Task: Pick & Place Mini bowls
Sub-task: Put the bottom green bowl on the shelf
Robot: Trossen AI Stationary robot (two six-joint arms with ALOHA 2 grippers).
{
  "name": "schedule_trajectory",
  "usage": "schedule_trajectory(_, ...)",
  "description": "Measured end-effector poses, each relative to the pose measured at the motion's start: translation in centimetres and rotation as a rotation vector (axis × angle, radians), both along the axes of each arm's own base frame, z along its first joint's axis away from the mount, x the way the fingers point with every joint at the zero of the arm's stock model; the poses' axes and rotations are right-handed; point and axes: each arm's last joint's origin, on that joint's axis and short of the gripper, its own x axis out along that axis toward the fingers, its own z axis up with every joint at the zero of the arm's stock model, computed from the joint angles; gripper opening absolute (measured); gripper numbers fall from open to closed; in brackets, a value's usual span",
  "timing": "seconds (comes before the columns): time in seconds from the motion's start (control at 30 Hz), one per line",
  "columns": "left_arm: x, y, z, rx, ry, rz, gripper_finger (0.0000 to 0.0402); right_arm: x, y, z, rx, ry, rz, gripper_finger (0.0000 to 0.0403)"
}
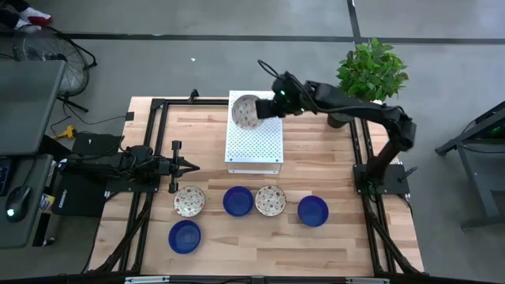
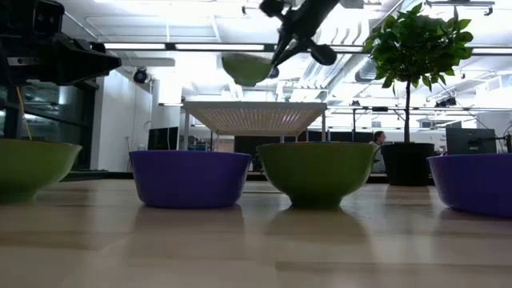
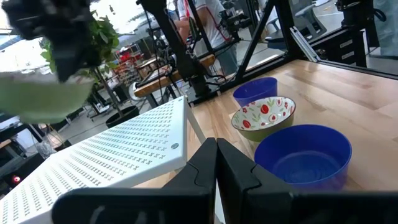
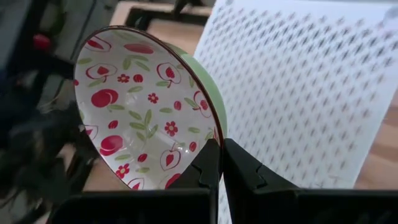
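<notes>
My right gripper [image 1: 259, 109] is over the far end of the white perforated platform [image 1: 254, 138], shut on a white mini bowl with red-and-green floral print [image 1: 245, 111] and a green outside [image 2: 246, 69]. Five more mini bowls stand on their bases on the table near the platform's near side: floral [image 1: 189, 200], blue [image 1: 237, 201], floral [image 1: 270, 200], blue [image 1: 313, 211], blue [image 1: 185, 236]. My left gripper [image 1: 189, 165] waits shut at the table's left, touching nothing. My right gripper pinches the floral bowl by its rim [image 4: 213, 138], one finger inside the bowl and one on the green outer wall. The fingers reach in from the table's right side. The bowl is lifted clear above the platform and tilted, its patterned inside [image 4: 134, 106] showing.
A potted plant [image 1: 371, 72] stands at the table's far right corner, behind my right arm. The raised platform [image 2: 254, 116] takes the middle of the table's far side. Black frame rails [image 1: 150, 142] run along the left and right sides. Bare wood lies along the near edge [image 1: 260, 252].
</notes>
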Motion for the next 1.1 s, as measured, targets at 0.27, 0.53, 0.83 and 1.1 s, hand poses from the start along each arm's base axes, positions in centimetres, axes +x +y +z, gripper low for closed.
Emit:
schedule_trajectory(0.27,0.0,0.0,0.0,0.0,0.0,0.0,0.0,1.8,-3.4,0.0,0.07,0.011,0.006,0.0)
schedule_trajectory(0.53,0.0,0.0,0.0,0.0,0.0,0.0,0.0,0.5,-5.5,-0.4,0.162,0.017,-0.008,0.0)
schedule_trajectory(0.83,0.0,0.0,0.0,0.0,0.0,0.0,0.0,-1.0,-7.9,-0.8,0.232,0.015,-0.048,0.0)
schedule_trajectory(1.1,0.0,0.0,0.0,0.0,0.001,0.0,0.0,-0.6,-9.2,-3.0,0.303,0.064,-0.051,0.0)
